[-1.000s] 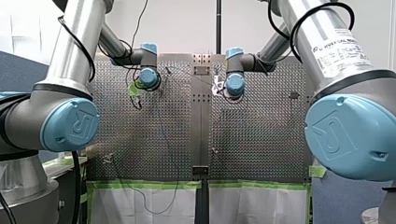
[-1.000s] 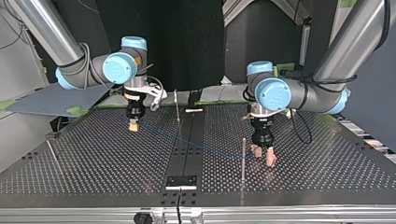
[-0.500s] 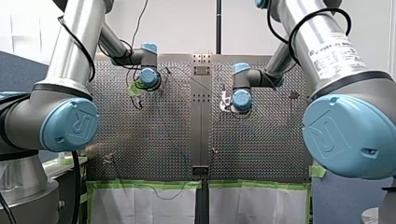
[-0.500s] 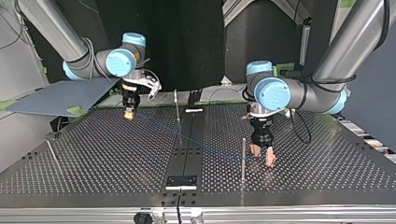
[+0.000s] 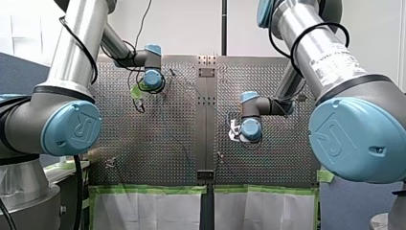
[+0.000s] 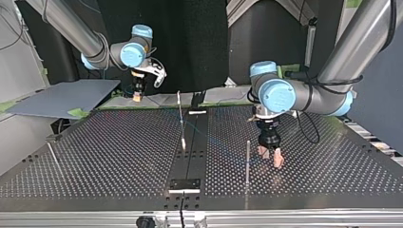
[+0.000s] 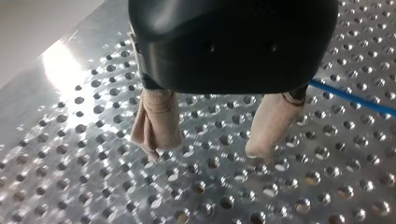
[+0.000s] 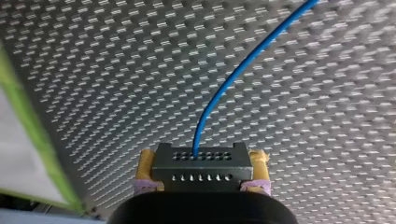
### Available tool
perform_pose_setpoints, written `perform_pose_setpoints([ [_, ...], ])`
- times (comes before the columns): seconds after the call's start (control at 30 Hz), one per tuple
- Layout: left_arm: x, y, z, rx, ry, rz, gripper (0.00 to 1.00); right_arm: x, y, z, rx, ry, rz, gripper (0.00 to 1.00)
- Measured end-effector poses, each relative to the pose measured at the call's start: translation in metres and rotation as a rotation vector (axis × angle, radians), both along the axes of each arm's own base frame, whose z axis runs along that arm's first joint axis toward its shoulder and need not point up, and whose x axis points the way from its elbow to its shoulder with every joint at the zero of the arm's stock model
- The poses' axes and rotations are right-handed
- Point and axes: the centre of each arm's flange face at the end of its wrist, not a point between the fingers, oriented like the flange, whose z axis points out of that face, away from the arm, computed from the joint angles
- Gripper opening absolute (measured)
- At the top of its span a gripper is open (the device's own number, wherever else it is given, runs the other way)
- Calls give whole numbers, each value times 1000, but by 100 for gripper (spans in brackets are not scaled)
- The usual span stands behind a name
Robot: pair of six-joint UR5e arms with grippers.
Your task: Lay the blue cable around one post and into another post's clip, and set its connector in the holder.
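Progress looked early — the connector was in hand, but nothing had been routed yet. At the top view's left, my right gripper (image 6: 137,96) hung above the far edge of the table (image 6: 95,156). Its yellow pads were pinched on the sides of the black connector (image 8: 201,164). The blue cable (image 8: 238,72) ran out of the connector's face and curved away over the perforated plate.

Toward the middle of the top view stood a thin post (image 6: 180,114), with the cable passing near it as a faint blue line. I could not tell whether it touched that post, and no turn around it could be made out. At the near end of the centre strip sat a small black block (image 6: 185,184). It may have been the holder, and nothing rested on it.

Further right, a second post (image 6: 247,161) stood just beside my left gripper (image 6: 270,157). The gripper's beige-padded fingers (image 7: 156,121) were spread just above the plate, with only bare holes between them. The cable lay off to one side of them, not between them.

By my judgement all three parts remained: wrapping one post, seating the cable in the other post's clip, and setting the connector in the holder.
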Motion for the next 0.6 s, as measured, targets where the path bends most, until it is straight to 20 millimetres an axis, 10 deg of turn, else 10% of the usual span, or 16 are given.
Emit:
perform_pose_setpoints([
  [0.6, 0, 4, 0, 4, 1, 31, 100, -47, 43, -114, 110, 76, -45, 0],
])
